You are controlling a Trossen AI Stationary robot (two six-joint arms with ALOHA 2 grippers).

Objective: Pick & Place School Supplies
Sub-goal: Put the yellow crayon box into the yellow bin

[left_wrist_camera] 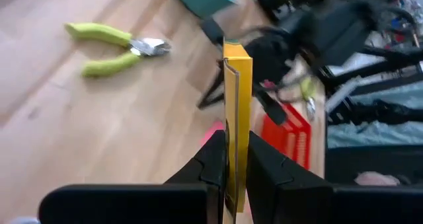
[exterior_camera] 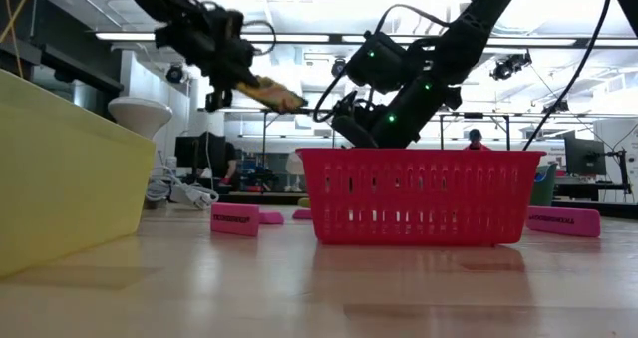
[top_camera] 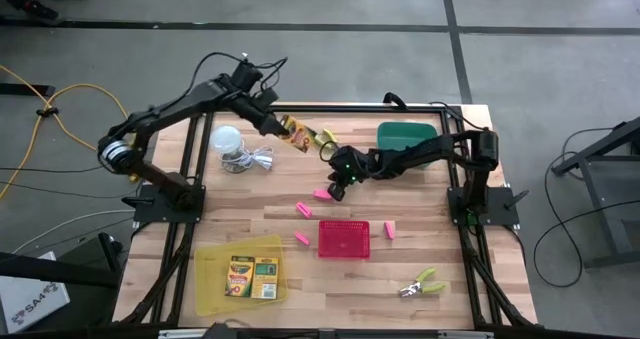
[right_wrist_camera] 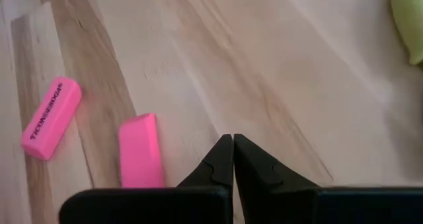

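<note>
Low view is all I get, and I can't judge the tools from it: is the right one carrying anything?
Observer: No. The right tool is shut and empty, over the table beside two erasers.
Operator: And the left?
Observer: The left tool is shut on a crayon box, pinched across its thin side and held above the table.
</note>
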